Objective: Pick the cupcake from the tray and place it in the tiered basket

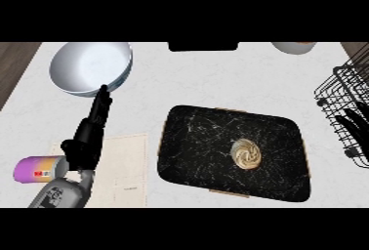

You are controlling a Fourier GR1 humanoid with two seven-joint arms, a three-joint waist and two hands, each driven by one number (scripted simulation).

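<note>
The cupcake [246,154], seen from above as a tan swirl, sits on the black marbled tray [202,146], right of the tray's middle. The black wire tiered basket [344,93] stands at the right edge of the counter. My left hand [90,132] is far left of the tray, open, its straight fingers pointing up to the rim of a white bowl [90,66]. Only thick dark fingers [352,124] of my right hand show at the right edge, in front of the basket's wires; they look straight and hold nothing.
A purple and yellow can [37,169] lies beside my left wrist. A pale mat [126,171] lies under the left arm, next to the tray. A dark object [203,46] and a white cup [294,47] sit at the counter's far edge.
</note>
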